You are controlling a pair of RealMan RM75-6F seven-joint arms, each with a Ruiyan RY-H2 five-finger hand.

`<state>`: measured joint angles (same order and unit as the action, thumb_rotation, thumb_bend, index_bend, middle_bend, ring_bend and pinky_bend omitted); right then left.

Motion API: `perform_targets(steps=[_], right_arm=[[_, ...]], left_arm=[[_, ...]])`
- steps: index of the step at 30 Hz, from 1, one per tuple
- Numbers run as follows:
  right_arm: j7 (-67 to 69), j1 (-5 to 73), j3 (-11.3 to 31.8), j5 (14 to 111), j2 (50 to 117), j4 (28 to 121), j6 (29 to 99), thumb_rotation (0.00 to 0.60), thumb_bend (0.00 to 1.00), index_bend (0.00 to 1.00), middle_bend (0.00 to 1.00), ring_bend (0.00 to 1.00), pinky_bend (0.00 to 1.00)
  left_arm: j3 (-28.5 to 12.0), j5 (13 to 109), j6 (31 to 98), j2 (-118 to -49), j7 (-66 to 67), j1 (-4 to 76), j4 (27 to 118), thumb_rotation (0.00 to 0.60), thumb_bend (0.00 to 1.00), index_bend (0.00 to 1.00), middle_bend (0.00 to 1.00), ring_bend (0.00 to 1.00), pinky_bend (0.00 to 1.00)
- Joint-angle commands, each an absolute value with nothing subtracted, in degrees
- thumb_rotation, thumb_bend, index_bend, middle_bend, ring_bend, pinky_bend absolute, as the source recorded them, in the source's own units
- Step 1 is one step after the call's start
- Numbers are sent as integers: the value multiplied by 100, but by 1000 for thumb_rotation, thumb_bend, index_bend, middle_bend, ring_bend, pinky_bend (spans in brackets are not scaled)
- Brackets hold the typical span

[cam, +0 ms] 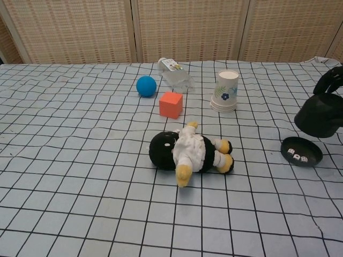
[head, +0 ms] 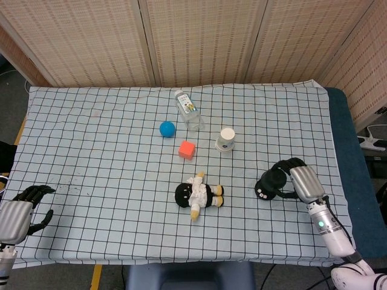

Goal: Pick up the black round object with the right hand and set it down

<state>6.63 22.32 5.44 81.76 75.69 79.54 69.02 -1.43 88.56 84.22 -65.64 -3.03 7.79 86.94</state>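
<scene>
The black round object is a domed cup (cam: 320,115), lifted off the cloth at the right edge of the chest view and tilted. My right hand (head: 302,183) grips it from the right side; in the head view the cup (head: 275,179) shows just left of the hand. Only the dark fingers (cam: 331,79) of that hand show in the chest view, curled over the cup's top. Below it, a flat black base disc (cam: 302,151) with three small white dice lies on the cloth. My left hand (head: 18,214) rests at the near left corner, holding nothing, fingers apart.
A black-and-white plush doll (cam: 190,151) lies mid-table. Behind it are an orange cube (cam: 171,104), a blue ball (cam: 146,85), a clear bottle on its side (cam: 174,74) and an upturned paper cup (cam: 225,91). The checked cloth's right edge (head: 338,181) is close to the right hand.
</scene>
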Motion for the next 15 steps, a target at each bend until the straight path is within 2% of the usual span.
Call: perform_targets(steps=[1,10,15], right_arm=[[467,2035,491,7902,7579,7679,6894,600,132,491,440,282,210],[728,1963,348,7952,7746,7204,6701,600,132,482,440,275,210],[792,1967,291,8020,7712,7204,6607,600,131,378,391,178,210]], left_arm=[[-141,8868,8426,-6563,-297,781,8702,600,395,284,249,206,393],[-136,8864,8421,-6560,-288,778,8700,600,395,284,249,207,394],[-139,8877,8438,-6559,-307,778,8694,600,395,283,250,207,395]])
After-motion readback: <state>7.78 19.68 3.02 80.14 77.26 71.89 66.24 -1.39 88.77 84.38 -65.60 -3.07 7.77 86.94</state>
